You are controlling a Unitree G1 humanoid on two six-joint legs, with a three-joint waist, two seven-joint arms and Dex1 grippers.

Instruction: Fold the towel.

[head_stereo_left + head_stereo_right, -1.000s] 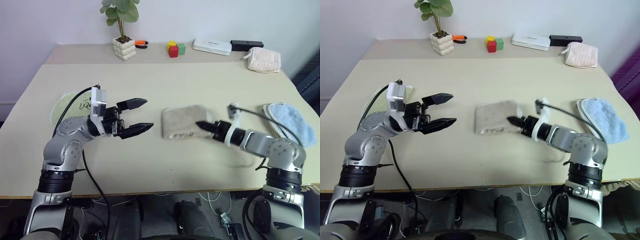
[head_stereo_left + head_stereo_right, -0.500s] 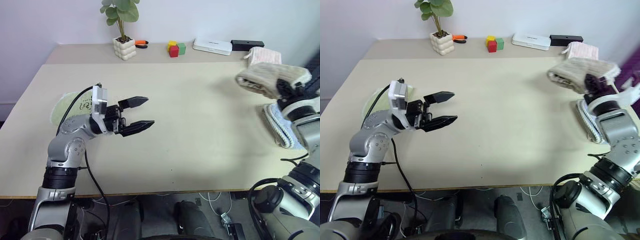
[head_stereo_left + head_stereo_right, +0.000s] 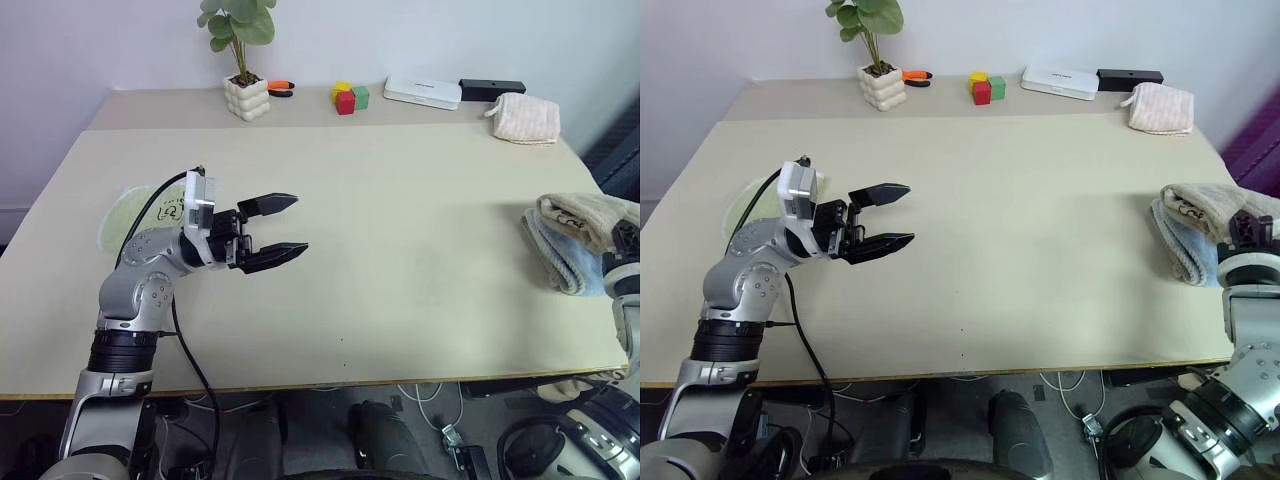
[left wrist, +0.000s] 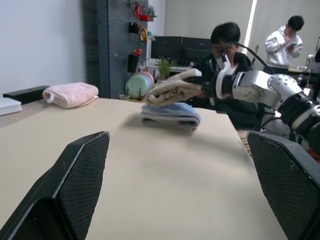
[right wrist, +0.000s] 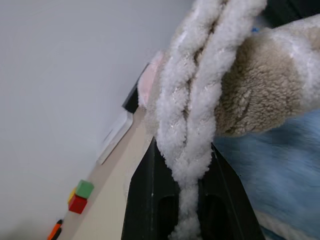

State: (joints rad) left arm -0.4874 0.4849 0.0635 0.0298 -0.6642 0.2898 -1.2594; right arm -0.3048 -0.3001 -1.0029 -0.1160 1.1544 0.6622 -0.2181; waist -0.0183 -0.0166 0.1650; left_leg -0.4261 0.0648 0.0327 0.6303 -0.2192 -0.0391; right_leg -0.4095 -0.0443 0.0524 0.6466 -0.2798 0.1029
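Towel (image 3: pixel 585 214): folded into a thick beige bundle, at the far right edge of the table (image 3: pixel 400 250), carried just above the light-blue towel (image 3: pixel 560 255) that lies there. In the left wrist view the bundle hangs a little clear of the blue stack, not resting on it. Its long axis runs roughly left-right, the free end pointing left toward the table's middle.

Right gripper (image 5: pixel 187 185): fingers closed tight on the towel's white edging; several layers of the fold are pinched between the two black fingers. The towel extends out from the fingertips, away from the wrist.

Left gripper (image 3: pixel 280 230): fingers spread wide, holding nothing, hovering over the left half of the table, pointing right. Well apart from the towel; a broad stretch of bare tabletop lies between.

Judgement: folding looks complete. The relation that counts is vertical, towel directly over the blue towel. The right arm alone is placed to lower and let go.

Small green cloth (image 3: pixel 135 210) lies flat beside the left arm.
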